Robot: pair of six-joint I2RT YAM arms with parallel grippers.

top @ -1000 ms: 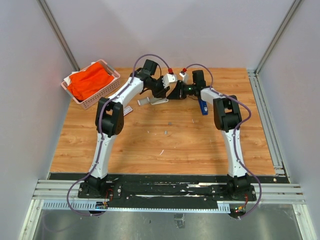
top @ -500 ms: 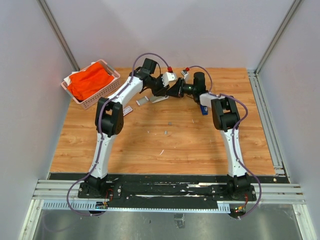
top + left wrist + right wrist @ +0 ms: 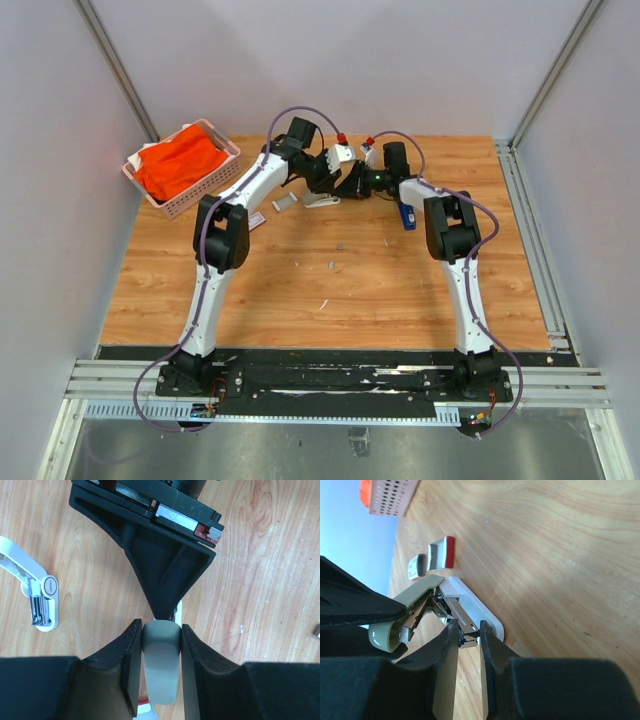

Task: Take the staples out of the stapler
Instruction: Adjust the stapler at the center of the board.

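Left gripper (image 3: pixel 161 628) clamps the stapler's (image 3: pixel 479 610) raised grey lid (image 3: pixel 161 672); right gripper (image 3: pixel 468 630) straddles the exposed staple rail's (image 3: pixel 461 620) near end, grip indeterminate.

Bright, even light falls from above on the table (image 3: pixel 300 290); shadows on it are soft and short. Its wood looks sharp, but the left gripper (image 3: pixel 161 630) and right gripper (image 3: pixel 468 630), close to the lens, are dark and blurred.

Pink basket (image 3: pixel 205 190) with orange cloth (image 3: pixel 180 165) at far-left corner of wooden table (image 3: pixel 300 290).
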